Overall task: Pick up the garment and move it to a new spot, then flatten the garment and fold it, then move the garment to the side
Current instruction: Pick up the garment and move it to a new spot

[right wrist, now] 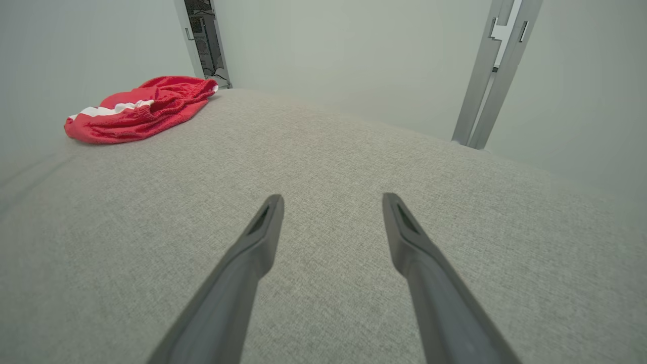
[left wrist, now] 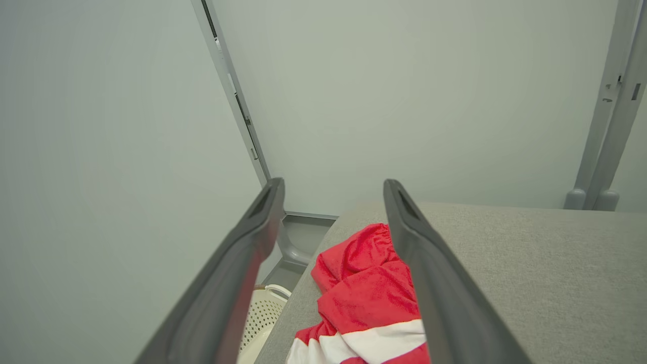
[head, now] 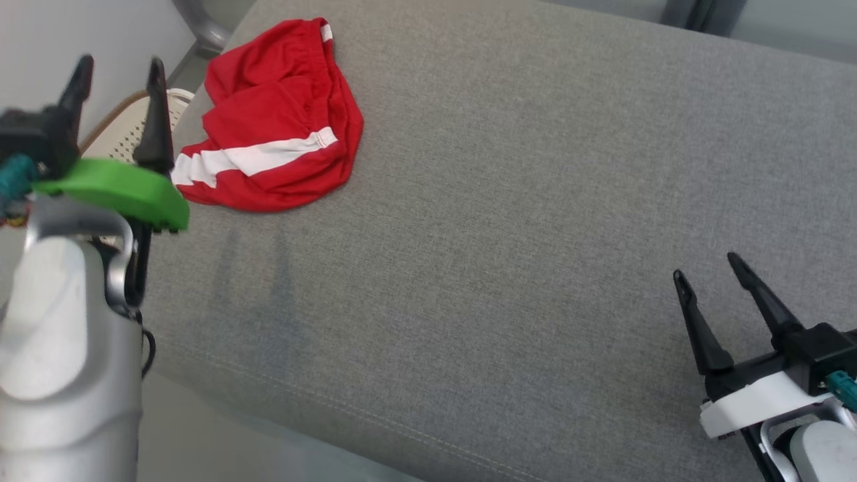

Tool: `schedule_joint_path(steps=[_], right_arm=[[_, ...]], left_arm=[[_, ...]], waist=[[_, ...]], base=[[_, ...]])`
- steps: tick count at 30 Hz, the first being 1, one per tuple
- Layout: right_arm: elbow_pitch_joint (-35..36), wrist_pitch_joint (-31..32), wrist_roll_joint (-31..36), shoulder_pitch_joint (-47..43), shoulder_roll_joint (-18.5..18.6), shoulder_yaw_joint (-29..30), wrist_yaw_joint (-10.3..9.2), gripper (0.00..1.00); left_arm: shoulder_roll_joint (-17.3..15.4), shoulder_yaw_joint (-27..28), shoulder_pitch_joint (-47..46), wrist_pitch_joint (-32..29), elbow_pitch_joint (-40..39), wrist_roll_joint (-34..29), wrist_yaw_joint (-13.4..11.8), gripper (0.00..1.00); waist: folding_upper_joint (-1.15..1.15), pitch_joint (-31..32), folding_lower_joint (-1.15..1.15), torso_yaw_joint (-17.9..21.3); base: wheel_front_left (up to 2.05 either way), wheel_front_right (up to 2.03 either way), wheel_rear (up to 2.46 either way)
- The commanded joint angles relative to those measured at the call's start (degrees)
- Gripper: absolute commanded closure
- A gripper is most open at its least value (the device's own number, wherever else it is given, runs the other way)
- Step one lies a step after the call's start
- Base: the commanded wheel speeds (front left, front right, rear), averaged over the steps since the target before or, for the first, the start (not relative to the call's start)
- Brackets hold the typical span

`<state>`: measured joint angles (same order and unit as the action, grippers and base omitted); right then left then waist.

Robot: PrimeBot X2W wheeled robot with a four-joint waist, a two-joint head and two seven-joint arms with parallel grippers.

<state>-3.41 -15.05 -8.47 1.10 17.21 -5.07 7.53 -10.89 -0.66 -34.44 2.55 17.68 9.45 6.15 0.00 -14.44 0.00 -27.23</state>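
While both stand spread and empty, right gripper (head: 706,266) hovers farther off | left gripper (head: 120,67) just beside crumpled red white-striped cloth garment (head: 281,120) at far-left edge of grey fabric surface (head: 509,234) | risk: shallow pinch could drag it overboard

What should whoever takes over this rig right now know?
Left gripper: jaws open, empty, hovering near the red garment.
Right gripper: jaws open, empty, over the bare grey cushion, well apart from the garment.
Garment: crumpled at the cushion's far left corner, neither gripper touching it.
Done: nothing that shows.
Left: pick up, move to a new spot, flatten, fold, move aside.
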Motion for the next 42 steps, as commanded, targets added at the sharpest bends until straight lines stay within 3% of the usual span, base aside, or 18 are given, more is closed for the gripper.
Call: schedule_joint_path(steps=[1,9,18,30,31,37,42], right_arm=[[0.94,-0.15,0.61,1.55,1.03,0.65,-0.09,0.00],[5.86,-0.15,1.51,4.53,3.55,4.50,-0.09,0.00],[10.86,-0.15,1.07,5.87,3.68,8.18,-0.09,0.00],[9.82,0.34,1.41,7.44,2.29,8.19,-0.14,0.00],[9.81,0.35,1.45,7.62,2.18,8.28,-0.15,0.00],[9.08,0.35,1.39,8.81,0.78,8.07,-0.15,0.00],[7.99,0.19,0.47,9.51,-1.81,6.79,-0.10,0.00]], left_arm=[[-0.44,-0.09,-5.03,-1.87,2.66,1.71,0.47,0.00],[-2.04,1.24,-24.53,-15.93,22.76,10.25,1.19,0.00],[-1.68,1.62,-35.40,-23.09,39.69,14.78,1.31,0.00],[-4.23,2.75,-38.72,-17.60,51.48,15.57,-1.71,0.00],[-4.52,2.80,-38.81,-17.06,51.87,15.67,-1.67,1.00],[-7.26,2.30,-39.25,-8.70,51.24,15.02,-0.39,1.00],[-9.74,-0.98,-38.98,-1.07,49.13,12.35,0.90,1.00]], waist=[[0.00,-8.63,0.00,4.26],[0.00,-17.48,0.00,8.18],[0.00,-24.73,0.00,10.75],[0.00,-28.30,0.00,13.99],[0.00,-28.33,0.00,14.17],[0.00,-26.41,0.00,15.19],[0.00,-20.87,0.00,16.20]], base=[[0.00,0.00,0.00],[0.00,0.00,0.00],[0.00,0.00,0.00],[0.00,0.00,0.00],[0.00,0.00,0.00],[0.00,0.00,0.00],[0.00,0.00,0.00]])
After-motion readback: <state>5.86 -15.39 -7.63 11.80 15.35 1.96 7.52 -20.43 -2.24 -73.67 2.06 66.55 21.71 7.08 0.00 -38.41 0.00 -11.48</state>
